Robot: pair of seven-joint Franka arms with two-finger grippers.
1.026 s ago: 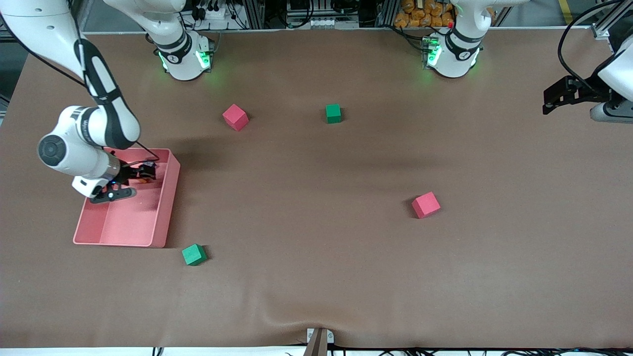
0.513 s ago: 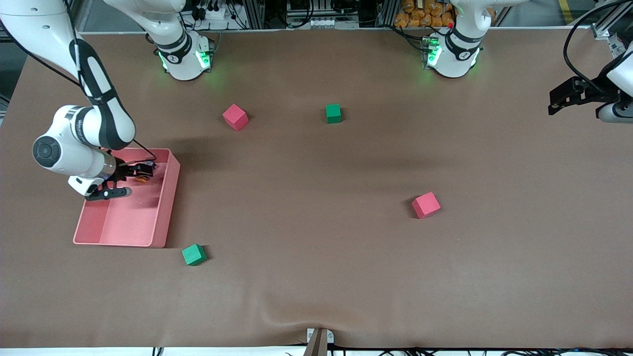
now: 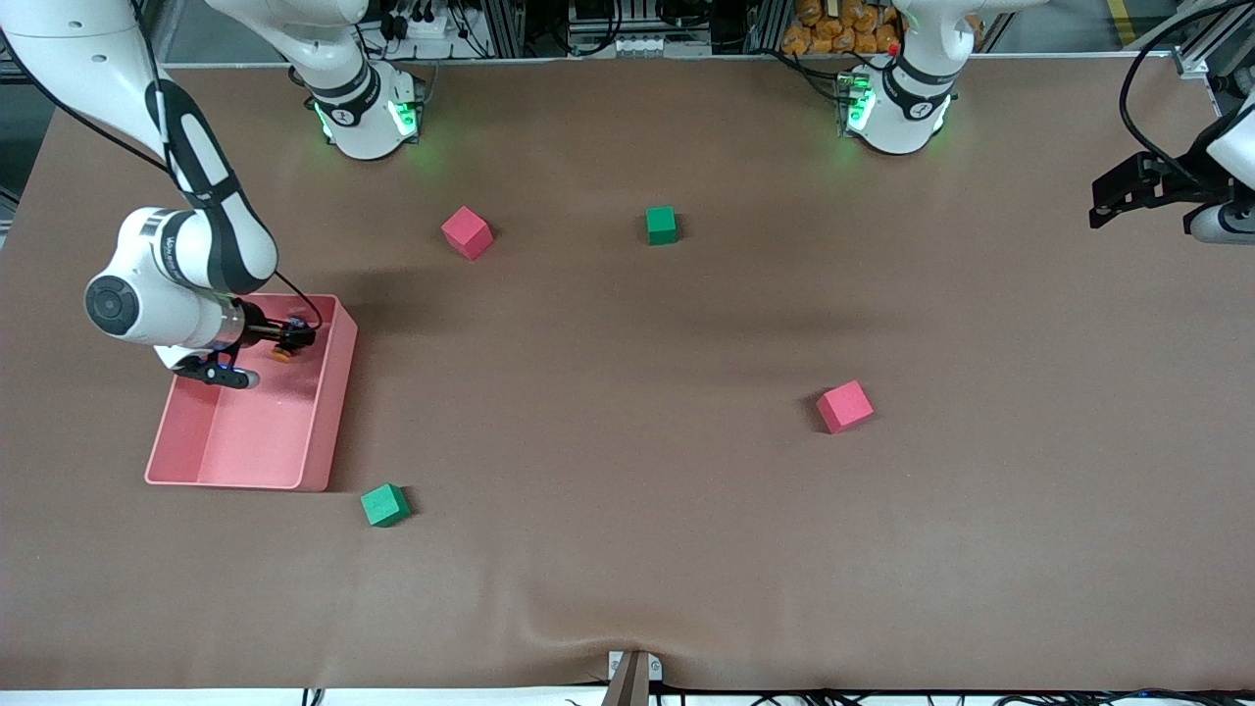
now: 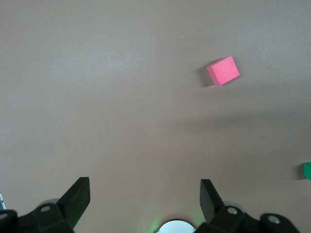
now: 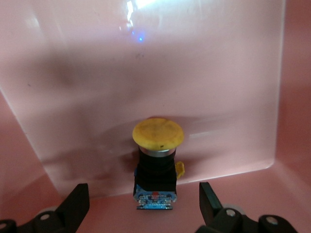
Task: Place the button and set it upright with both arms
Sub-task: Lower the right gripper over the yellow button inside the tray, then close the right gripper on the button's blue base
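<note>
The brown table [image 3: 627, 549] spans the whole front view, with the two arms' green-lit bases along its top edge. The right arm [image 3: 186, 265] bends down over the pink tray [image 3: 333, 392], which sits near that arm's end of the table. The left arm [image 3: 1226, 147] waits high over its own end of the table, well apart from everything else.

The tray is a shallow open box with raised walls. The right gripper [image 3: 284, 338] is low inside it, close to the wall farthest from the front camera. In the right wrist view its fingers [image 5: 77, 204] are spread wide, one on each side of the button [image 5: 156, 165], touching neither side of it. The left gripper [image 3: 1113, 191] is also released, its fingers [image 4: 77, 196] parted over bare table.

Four cubes lie scattered on the table. One red cube [image 3: 467, 232] and one green cube [image 3: 661, 225] lie nearer the bases, between them. A second red cube [image 3: 844, 406] lies toward the left arm's end, and the left wrist view shows a red cube [image 4: 223, 70] too. A second green cube [image 3: 384, 505] lies just beside the tray's corner nearest the front camera.

The button lies on the tray floor against the wall, its orange cap [image 5: 158, 134] and black body both in view.
</note>
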